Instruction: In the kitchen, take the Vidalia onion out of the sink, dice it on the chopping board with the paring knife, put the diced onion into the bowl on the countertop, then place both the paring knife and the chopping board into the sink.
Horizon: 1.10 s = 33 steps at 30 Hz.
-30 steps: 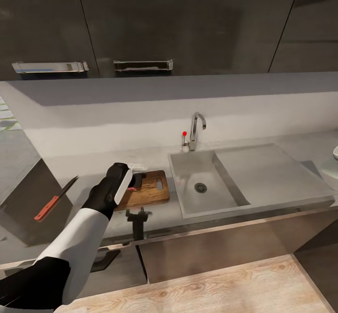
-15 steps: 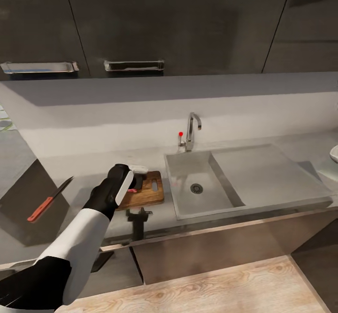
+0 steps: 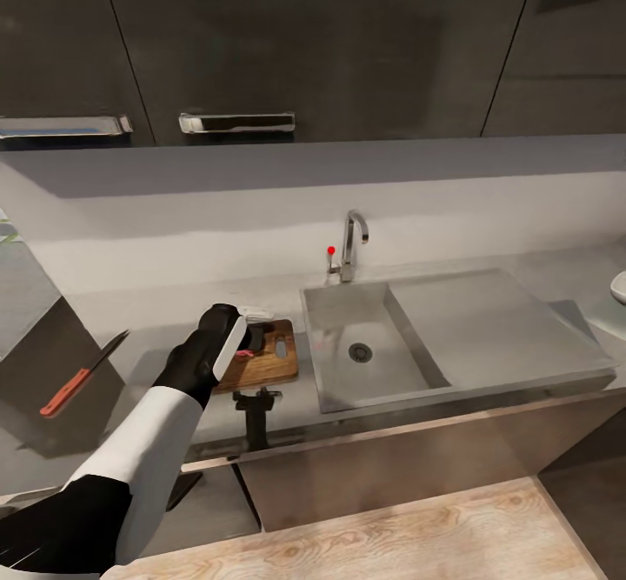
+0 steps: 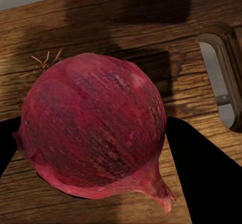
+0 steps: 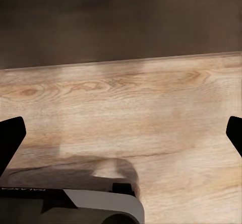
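The left gripper (image 4: 96, 133) is clamped on the onion (image 4: 93, 126) (round, dark-red, papery skin) over the grained wooden chopping board (image 4: 126, 38), beside the matte grey sink (image 3: 348, 319). The right gripper (image 5: 121, 133) is spread wide, holding nothing, over the wood floor (image 5: 121, 103).

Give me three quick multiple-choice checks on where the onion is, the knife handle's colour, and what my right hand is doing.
1. Where is the onion?
A. in the sink basin
B. over the chopping board, between the left gripper's fingers
C. in the bowl

2. What colour is the paring knife's handle?
A. red-orange
B. blue
C. white

3. How is the right gripper?
A. shut on the knife
B. shut on the board
C. open, holding nothing

Answers:
1 B: the onion sits between the left gripper fingers above the chopping board.
2 A: the paring knife lies on the countertop.
3 C: the right gripper fingers are spread wide over the wood floor.
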{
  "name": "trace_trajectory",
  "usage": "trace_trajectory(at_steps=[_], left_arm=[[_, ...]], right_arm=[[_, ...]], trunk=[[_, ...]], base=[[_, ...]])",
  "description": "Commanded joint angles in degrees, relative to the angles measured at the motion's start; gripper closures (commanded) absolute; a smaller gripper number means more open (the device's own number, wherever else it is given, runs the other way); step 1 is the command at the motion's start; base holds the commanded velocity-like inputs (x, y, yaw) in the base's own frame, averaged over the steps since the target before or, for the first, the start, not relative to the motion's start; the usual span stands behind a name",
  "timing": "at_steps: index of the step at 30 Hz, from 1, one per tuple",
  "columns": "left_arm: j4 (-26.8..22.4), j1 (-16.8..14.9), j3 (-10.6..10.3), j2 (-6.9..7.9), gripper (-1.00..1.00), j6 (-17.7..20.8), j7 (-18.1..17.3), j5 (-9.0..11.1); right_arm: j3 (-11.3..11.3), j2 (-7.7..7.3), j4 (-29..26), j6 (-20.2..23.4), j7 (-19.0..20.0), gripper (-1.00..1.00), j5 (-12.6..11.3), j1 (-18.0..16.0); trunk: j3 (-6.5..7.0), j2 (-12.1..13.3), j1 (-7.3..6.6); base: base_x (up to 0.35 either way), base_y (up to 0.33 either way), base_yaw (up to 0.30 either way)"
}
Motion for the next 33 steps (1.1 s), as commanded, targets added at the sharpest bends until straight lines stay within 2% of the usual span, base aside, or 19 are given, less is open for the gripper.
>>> trace_trajectory(at_steps=[1, 17, 33], left_arm=[[0.0, -0.1, -0.1, 0.02, 1.00, 0.2, 0.6, 0.5], [0.3, -0.1, 0.0, 0.11, 1.00, 0.2, 0.6, 0.5], [0.2, -0.1, 0.0, 0.11, 1.00, 0.2, 0.6, 0.5]], right_arm=[[-0.4, 0.04, 0.0, -0.2, -0.1, -1.00, 0.6, 0.0], [-0.4, 0.01, 1.1, -0.3, -0.1, -1.00, 0.6, 0.0], [-0.4, 0.01, 1.1, -0.3, -0.1, -1.00, 0.6, 0.0]], trunk=[[-0.11, -0.1, 0.03], [-0.19, -0.1, 0.03], [-1.33, -0.1, 0.03]], base=[[0.000, 0.000, 0.000], [-0.061, 0.028, 0.000], [-0.001, 0.001, 0.000]])
